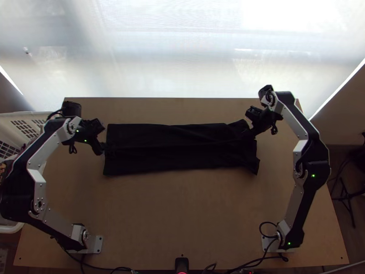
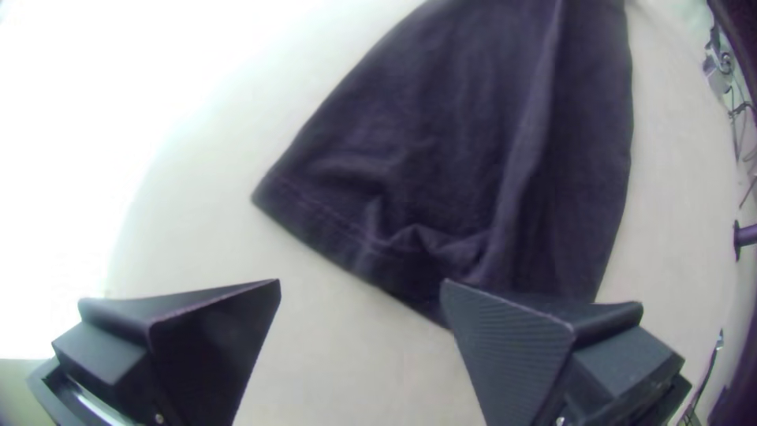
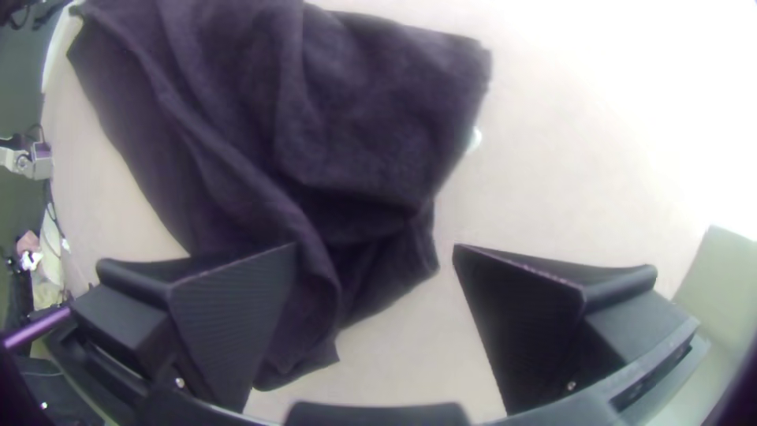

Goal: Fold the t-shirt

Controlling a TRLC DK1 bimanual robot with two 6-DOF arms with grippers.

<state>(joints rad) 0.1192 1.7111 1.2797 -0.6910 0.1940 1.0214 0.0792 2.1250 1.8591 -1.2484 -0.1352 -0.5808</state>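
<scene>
Partly, the left gripper (image 1: 102,148) and right gripper (image 1: 247,134), fingers apart, hide the folded t-shirt (image 1: 182,148).

Possibly a home: pale window blind (image 1: 173,59), white basket (image 1: 10,118).

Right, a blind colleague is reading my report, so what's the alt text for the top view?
Black t-shirt folded into a long strip across a light wooden table, with a robot's left arm at the straight end and right arm at the uneven end.
</scene>
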